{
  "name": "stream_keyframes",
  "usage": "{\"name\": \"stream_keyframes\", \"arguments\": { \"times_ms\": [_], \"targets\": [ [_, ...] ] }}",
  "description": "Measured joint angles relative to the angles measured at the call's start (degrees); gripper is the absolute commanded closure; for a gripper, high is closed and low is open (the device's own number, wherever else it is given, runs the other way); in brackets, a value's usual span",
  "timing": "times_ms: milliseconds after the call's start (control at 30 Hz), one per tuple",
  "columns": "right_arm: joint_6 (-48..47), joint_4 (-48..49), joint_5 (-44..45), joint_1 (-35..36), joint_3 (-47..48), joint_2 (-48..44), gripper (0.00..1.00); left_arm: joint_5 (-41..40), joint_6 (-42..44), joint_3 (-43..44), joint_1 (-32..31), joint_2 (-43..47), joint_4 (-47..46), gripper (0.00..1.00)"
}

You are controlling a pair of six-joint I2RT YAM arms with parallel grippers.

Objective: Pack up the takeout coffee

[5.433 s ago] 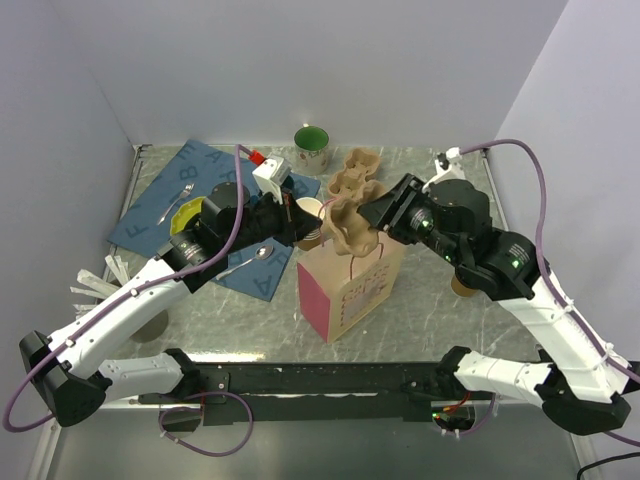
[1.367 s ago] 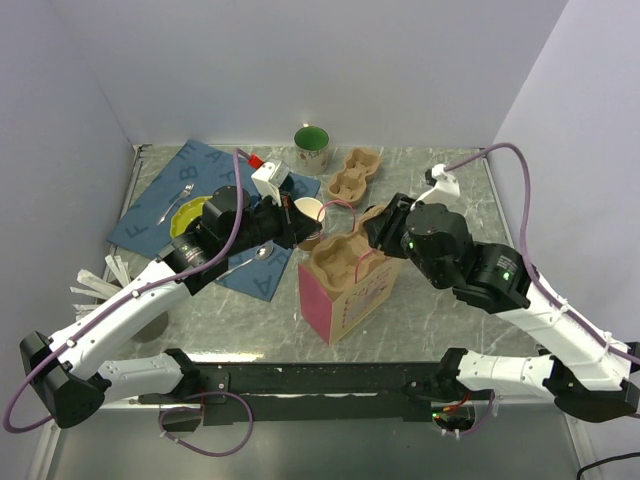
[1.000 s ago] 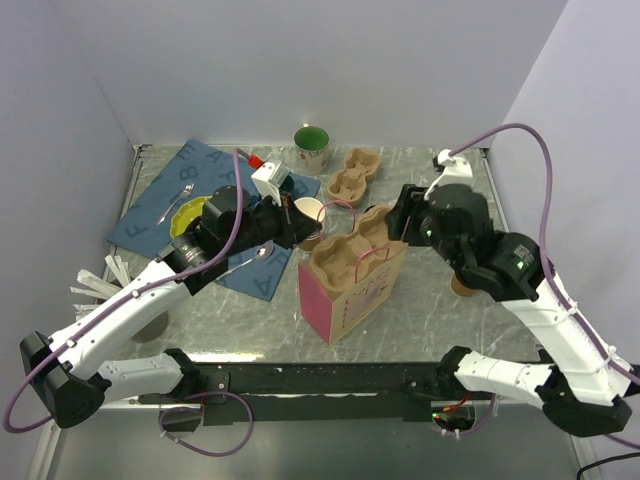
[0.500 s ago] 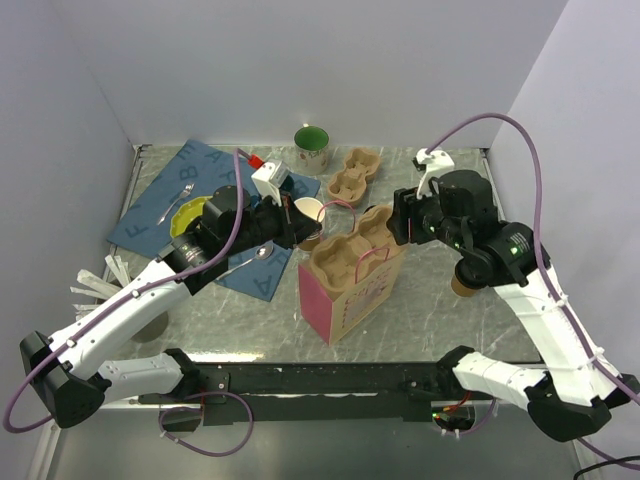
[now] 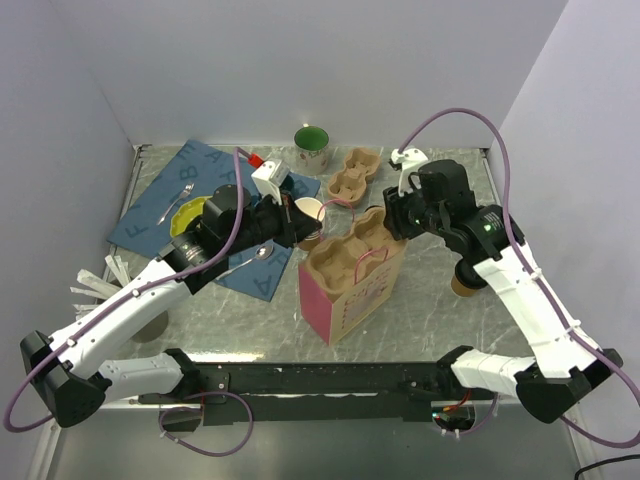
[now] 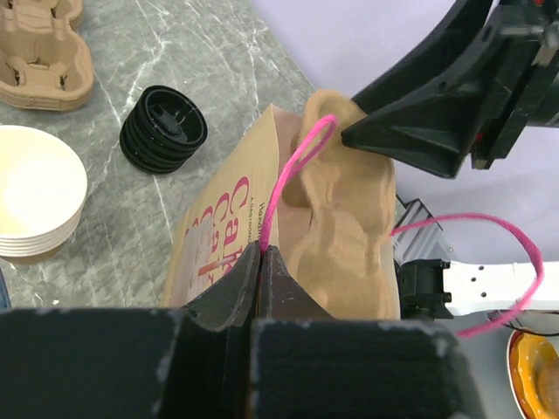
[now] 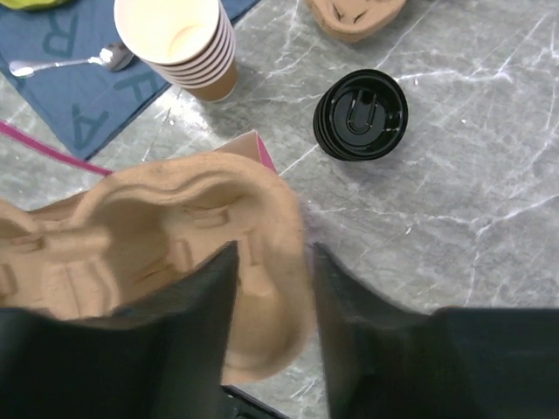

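A kraft paper bag [image 5: 345, 300] with a pink side stands mid-table. A moulded cup carrier [image 5: 345, 252] is lodged in its mouth. My left gripper [image 6: 260, 249] is shut on the bag's pink string handle [image 6: 284, 183] and holds it up. My right gripper [image 7: 275, 253] is open, its fingers astride the carrier's far end lobe [image 7: 262, 262], just above the bag in the top view. The takeout coffee [image 5: 463, 287] shows as a brown cup behind my right forearm; its black lid is in view.
A stack of black lids [image 7: 360, 114] lies on the marble just beyond the bag. Lidless paper cups [image 7: 175, 39] stand stacked by the blue mat [image 5: 165, 195], which carries a spoon, a fork and a yellow bowl. A second carrier [image 5: 352, 172] and a green mug [image 5: 312, 148] sit at the back.
My right gripper moved down and to the side, and its jaws have narrowed a little. The carrier stays in the bag's mouth. The left arm has not moved.
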State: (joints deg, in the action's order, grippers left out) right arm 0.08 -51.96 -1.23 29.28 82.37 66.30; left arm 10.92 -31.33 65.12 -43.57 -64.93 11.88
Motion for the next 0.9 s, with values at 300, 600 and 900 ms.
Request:
{"name": "stream_keyframes", "arguments": {
  "times_ms": [300,600,900],
  "targets": [
    [-2.60,-0.17,-3.04,-0.09,0.02,0.55,0.82,-2.71,0.04,0.79,0.02,-0.37,0.20,0.99],
    [-3.15,0.48,-2.47,-0.09,-3.04,-1.25,0.86,-4.09,0.02,0.94,0.00,-0.37,1.11,0.99],
    [-3.19,2.23,-0.87,-0.09,-4.48,-2.12,0.84,-4.81,0.07,2.47,0.00,-0.39,2.97,0.99]
  ]
}}
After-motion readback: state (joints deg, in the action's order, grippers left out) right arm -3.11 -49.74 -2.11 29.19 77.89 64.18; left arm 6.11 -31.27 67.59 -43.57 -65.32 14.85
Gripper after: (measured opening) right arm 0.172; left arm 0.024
